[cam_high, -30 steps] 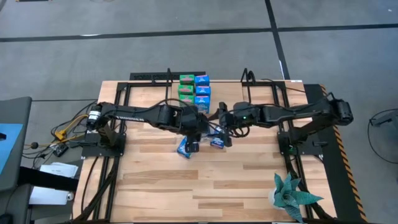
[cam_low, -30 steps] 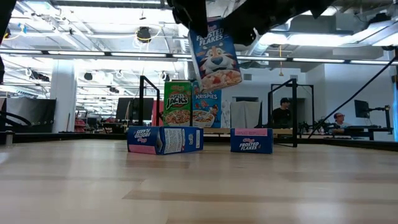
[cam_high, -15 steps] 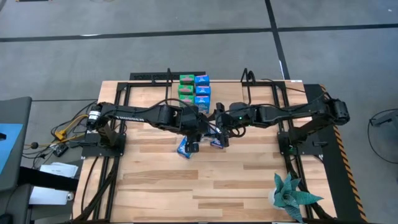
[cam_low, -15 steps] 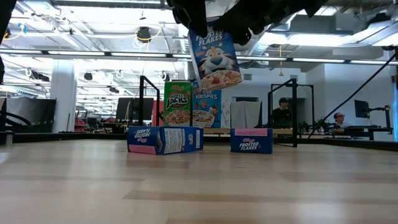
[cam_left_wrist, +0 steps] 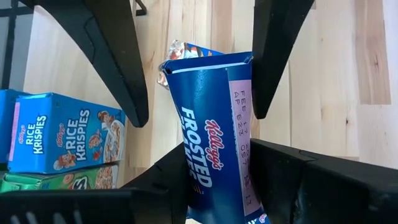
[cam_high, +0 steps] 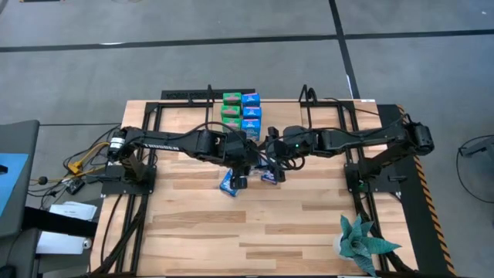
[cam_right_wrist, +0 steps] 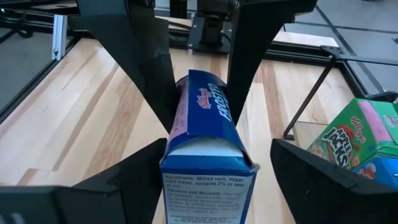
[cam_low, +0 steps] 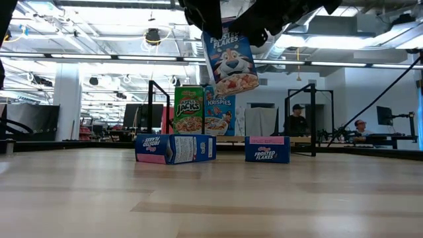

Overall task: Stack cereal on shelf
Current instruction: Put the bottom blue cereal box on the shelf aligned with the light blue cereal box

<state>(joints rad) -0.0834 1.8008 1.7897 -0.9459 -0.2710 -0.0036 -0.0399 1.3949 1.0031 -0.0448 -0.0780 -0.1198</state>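
Left tool (cam_left_wrist: 205, 180) clamped on Frosted Flakes box (cam_low: 229, 61), held above desk (cam_low: 211, 198); right tool (cam_right_wrist: 208, 180) fingers apart around same box.

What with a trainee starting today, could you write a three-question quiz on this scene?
1. True or false: the raised Frosted Flakes box rests on the table.
2. Which hand grips that box? A: left hand. B: right hand. C: neither.
3. Fill in: the green Apple Jacks box stands beside a Rice ____ box.

Key: 1 false, it hangs in the air. 2 A; the right hand only straddles the box, fingers open and apart from it. 3 Krispies.
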